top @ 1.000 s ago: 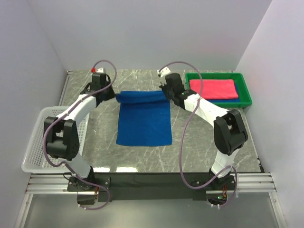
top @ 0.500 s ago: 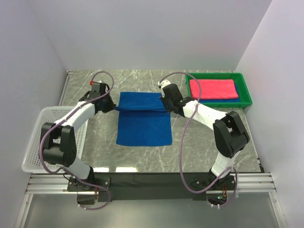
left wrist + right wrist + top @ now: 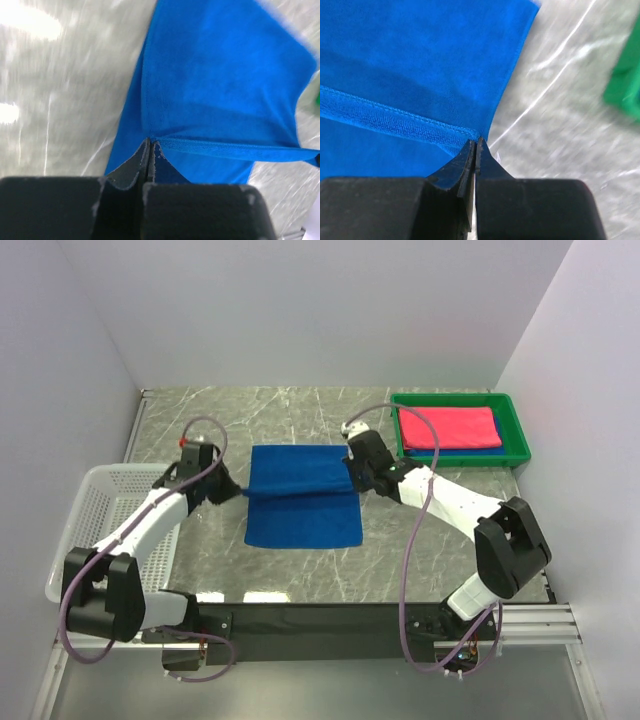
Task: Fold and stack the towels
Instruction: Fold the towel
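A grey marble surface point(image 3: 300, 415) fills the floor of a pale-walled booth, with a black strip along its near edge. The blue towel point(image 3: 303, 495) lies at the middle of the surface, its far part doubled over toward the near edge. Bare marble shows on every side of it, widest toward the near right corner.

The left gripper point(image 3: 238, 492) is clamped tight on the left corner of the doubled hem, and the right gripper point(image 3: 352, 480) pinches the right corner. Both wrist views show the fingers pressed together on the cloth, with the hem stretched between them above the lower layer.

A white basket point(image 3: 75, 530) sits at the left edge, close beside the left arm. A green tray point(image 3: 515, 435) in the far right corner holds a folded pink towel point(image 3: 448, 427), just beyond the right arm.
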`<state>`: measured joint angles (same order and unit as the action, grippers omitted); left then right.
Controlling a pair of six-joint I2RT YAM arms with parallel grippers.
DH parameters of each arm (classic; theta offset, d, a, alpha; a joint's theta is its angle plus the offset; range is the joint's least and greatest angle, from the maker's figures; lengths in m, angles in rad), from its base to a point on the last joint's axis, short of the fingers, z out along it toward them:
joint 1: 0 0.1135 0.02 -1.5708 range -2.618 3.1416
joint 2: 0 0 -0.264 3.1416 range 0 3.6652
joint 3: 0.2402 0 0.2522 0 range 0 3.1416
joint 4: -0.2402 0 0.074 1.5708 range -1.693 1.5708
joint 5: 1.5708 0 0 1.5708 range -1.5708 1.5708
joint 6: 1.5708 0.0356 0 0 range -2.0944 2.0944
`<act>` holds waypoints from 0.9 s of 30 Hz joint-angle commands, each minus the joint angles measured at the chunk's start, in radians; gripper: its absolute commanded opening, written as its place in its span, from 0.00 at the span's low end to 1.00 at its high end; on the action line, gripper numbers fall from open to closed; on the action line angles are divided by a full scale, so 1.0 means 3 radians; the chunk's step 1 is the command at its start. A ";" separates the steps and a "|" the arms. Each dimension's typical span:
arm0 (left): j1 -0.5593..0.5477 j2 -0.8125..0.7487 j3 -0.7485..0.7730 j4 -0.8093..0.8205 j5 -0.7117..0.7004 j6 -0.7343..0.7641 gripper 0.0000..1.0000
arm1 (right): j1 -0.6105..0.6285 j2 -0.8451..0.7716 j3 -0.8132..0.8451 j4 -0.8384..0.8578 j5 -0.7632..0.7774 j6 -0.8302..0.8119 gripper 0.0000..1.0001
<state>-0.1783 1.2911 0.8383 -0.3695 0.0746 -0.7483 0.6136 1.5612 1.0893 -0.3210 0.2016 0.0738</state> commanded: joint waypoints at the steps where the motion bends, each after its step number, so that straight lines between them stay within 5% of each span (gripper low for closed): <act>1: 0.0022 -0.0156 -0.0370 0.0024 -0.0131 -0.0149 0.01 | -0.0026 -0.0065 -0.0266 -0.0413 0.0203 0.0213 0.00; 11: -0.0075 0.0007 -0.0872 0.0296 -0.0172 -0.0323 0.01 | -0.0010 0.0257 -0.0486 -0.0428 0.0008 0.0276 0.00; 27: 0.0001 0.0665 -0.0310 0.0265 -0.0315 -0.0451 0.01 | -0.0179 0.1253 0.0398 -0.0582 0.0314 -0.0123 0.00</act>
<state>-0.2054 1.4403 0.6773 -0.2771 0.0704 -0.8818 0.6167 1.8545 1.1744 -0.4461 0.1627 0.1040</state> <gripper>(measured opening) 0.012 0.010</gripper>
